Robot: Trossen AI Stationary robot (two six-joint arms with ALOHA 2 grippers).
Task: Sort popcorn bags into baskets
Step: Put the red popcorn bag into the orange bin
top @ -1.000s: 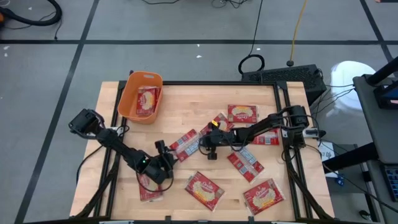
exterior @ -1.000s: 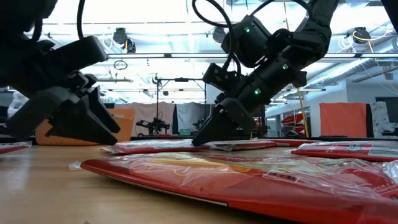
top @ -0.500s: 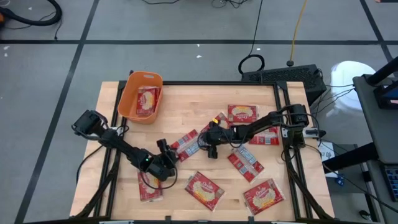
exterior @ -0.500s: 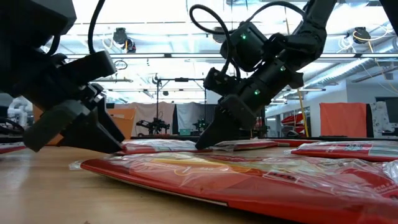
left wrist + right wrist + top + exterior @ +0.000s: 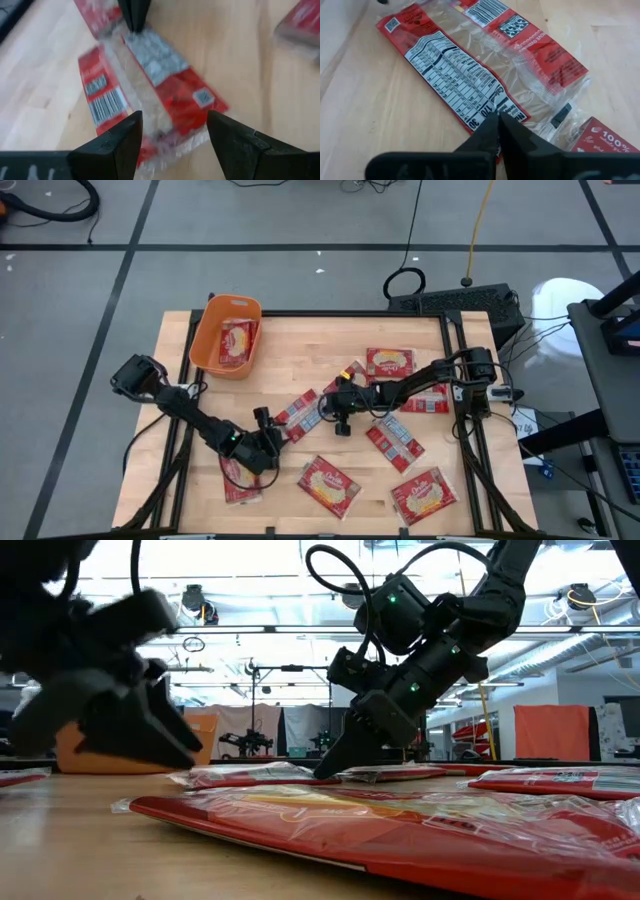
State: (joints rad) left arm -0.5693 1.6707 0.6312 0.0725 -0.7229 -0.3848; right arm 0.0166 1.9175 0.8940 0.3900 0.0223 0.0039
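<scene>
Red wrapping of one popcorn bag (image 5: 400,830) fills the front of the low view, while the high view shows the orange basket (image 5: 226,335) at the table's far left corner, with one bag (image 5: 234,343) laid in it. Eight bags are counted on the wood. "100%" and a nutrition table are read in the right wrist view, where the right gripper (image 5: 496,131) is pressed together on the central bag (image 5: 465,70); the left gripper (image 5: 172,132) is spread apart over the same bag.

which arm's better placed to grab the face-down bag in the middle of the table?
Left, probably. The left gripper is open, its fingers straddling the end of the face-down bag. The right gripper is shut, its tip at the bag's other end, so it would need to reopen. The left arm is also nearer the orange basket.
</scene>
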